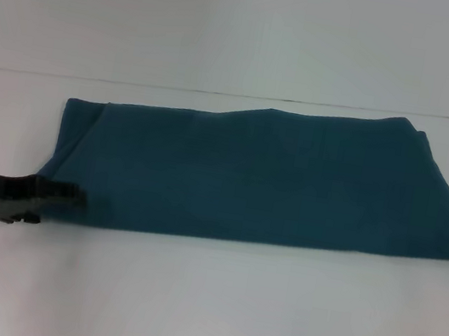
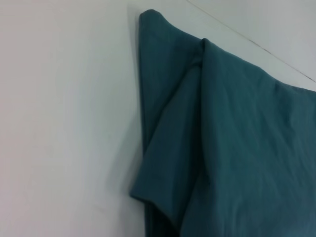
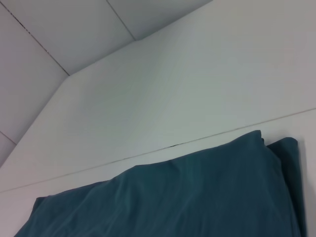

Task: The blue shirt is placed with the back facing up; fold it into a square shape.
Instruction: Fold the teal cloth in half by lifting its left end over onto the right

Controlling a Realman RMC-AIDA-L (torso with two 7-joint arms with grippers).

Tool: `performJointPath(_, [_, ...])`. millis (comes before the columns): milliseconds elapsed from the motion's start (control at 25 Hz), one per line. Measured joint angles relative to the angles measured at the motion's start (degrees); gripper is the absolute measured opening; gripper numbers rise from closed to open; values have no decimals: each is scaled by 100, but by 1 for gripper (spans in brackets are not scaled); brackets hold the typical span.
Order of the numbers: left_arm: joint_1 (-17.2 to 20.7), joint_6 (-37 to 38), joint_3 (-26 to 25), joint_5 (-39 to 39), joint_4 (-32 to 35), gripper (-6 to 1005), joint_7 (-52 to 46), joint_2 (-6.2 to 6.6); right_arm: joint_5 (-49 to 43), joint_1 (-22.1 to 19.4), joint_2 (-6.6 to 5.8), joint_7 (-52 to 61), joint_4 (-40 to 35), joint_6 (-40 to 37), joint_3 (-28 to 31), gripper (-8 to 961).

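Reaching my left gripper (image 1: 74,193) into the near-left corner of the blue shirt (image 1: 275,176), already a long strip; can't tell if fingers are clenched, next comes folding it across

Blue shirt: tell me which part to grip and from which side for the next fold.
Probably grip the blue shirt at its left short end, near-left corner, coming in from the robot's left. It lies as a long band across the table, so that end must cross over to make a square. The left gripper is already at that corner; loose layered edges there offer a hold.

Bare table (image 1: 210,304) surrounds the blue shirt (image 1: 258,174).
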Motion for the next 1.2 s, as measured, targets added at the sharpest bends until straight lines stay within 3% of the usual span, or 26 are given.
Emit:
performJointPath(880, [-178,-89,6,-2,-29,931,82,-23,7,13,0,1,0,-7,6,923])
performJointPath(1200, [-176,-181,230,3,-28,930,317,-47,48,19,0,-6,0,-11,30,910])
